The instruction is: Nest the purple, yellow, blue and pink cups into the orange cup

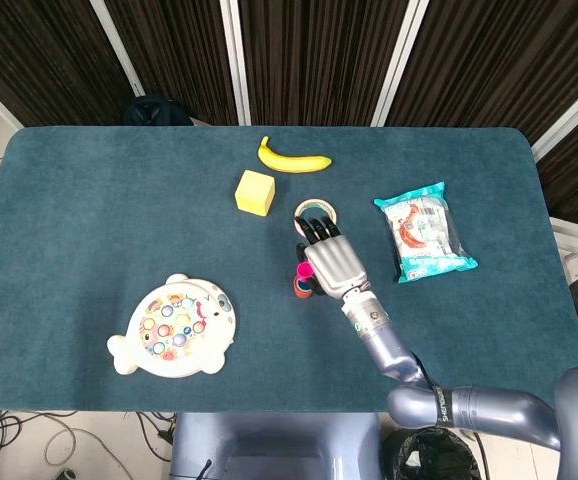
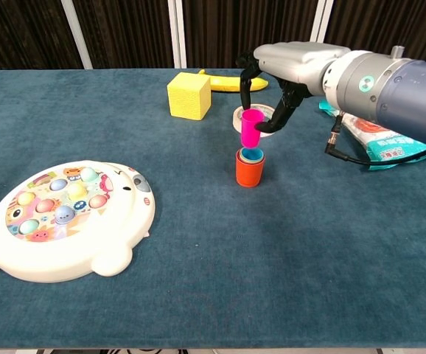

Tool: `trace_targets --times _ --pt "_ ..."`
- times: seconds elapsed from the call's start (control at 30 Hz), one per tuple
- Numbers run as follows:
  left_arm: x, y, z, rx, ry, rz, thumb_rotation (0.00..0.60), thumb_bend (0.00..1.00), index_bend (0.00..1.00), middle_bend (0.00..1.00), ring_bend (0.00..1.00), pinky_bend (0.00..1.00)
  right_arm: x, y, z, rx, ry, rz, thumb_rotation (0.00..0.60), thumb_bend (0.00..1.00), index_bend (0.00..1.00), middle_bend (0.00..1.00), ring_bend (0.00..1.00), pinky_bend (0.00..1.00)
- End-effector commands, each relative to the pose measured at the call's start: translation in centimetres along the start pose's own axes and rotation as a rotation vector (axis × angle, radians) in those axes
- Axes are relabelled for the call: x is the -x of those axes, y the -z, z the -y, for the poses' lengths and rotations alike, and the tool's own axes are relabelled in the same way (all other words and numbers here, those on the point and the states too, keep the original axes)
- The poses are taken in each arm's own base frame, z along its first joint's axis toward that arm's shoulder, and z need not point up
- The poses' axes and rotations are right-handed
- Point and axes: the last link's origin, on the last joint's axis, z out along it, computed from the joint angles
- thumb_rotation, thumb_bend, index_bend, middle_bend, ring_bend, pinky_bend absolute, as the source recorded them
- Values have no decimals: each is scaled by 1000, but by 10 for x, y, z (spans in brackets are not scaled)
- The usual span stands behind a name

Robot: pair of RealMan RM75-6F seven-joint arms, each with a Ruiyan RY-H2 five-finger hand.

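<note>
While the right hand [image 2: 272,103] is pinching the pink cup [image 2: 251,127] just above the orange cup [image 2: 249,169] (blue rim [image 2: 252,154] showing inside) near the table's [image 2: 309,258] middle, it's needing a straight, centred drop, mouth kept level. Left hand isn't showing.

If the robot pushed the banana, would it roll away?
Probably not far. The banana is curved and lies flat on the cloth-covered table, so it would likely slide or spin rather than roll. It also looks soft enough to bruise.

tape roll [image 2: 246,116] just behind orange cup [image 2: 249,170]
</note>
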Motion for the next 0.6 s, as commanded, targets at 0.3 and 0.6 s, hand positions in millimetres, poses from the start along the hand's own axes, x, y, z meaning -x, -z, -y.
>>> trace_targets --times 0.3,0.6 --pt "1 0 0 -1 0 3 600 304 39 53 0 0 7 6 -6 11 -20 10 600 398 505 0 87 87" --pt "1 0 0 -2 -3 2 600 304 39 53 0 0 12 7 -7 11 -26 17 600 398 505 0 87 87"
